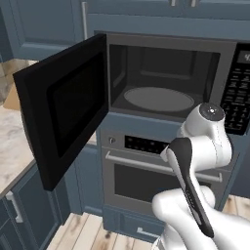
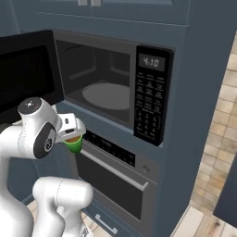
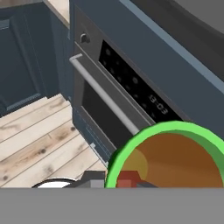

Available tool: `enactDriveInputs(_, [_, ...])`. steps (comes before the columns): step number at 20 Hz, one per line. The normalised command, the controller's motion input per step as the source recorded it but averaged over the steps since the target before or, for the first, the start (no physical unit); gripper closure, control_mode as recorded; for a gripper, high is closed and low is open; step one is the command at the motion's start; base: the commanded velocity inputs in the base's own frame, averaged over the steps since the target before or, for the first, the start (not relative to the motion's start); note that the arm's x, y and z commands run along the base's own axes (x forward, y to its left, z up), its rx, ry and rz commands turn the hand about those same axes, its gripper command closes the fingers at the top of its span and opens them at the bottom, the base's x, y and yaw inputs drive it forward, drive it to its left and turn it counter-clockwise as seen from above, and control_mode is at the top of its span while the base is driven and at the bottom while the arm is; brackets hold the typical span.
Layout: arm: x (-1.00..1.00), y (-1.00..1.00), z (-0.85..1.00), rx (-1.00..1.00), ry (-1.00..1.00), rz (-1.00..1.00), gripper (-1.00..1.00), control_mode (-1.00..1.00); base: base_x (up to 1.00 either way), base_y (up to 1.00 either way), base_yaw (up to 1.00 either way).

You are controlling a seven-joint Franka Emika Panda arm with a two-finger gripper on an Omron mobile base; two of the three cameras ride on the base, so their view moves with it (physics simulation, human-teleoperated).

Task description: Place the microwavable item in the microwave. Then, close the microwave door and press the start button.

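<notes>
While the microwave door (image 1: 61,110) stands open, end effector (image 2: 73,134) pinching the green cup (image 2: 74,144) in front of the oven (image 2: 113,178), below the microwave (image 2: 115,88), turntable (image 2: 106,96) bare.

Green cup (image 2: 74,145); black microwave (image 2: 111,83); grey turntable (image 1: 158,99).

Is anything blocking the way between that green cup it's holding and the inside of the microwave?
Nothing visible. The microwave door is swung wide open, and the turntable is bare. The gripper holds the green cup below the opening, in front of the oven.
</notes>
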Motion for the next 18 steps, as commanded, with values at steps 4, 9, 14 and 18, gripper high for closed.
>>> enactDriveInputs(4, [0.00, 0.00, 0.00, 0.00, 0.00, 0.00, 1.00, 1.00, 0.01, 0.00, 0.01])
enactDriveInputs(9, [0.21, 0.00, 0.07, 0.00, -0.04, 0.01, 1.00, -1.00, 0.04, 0.00, 0.01])
enactDriveInputs(14, [0.75, -0.01, 0.82, -0.02, -0.21, 0.02, 1.00, -1.00, 0.00, 0.00, 0.00])
enactDriveInputs(18, [0.81, 0.00, 0.71, -0.03, -0.14, 0.01, 1.00, -1.00, 0.00, 0.00, 0.00])
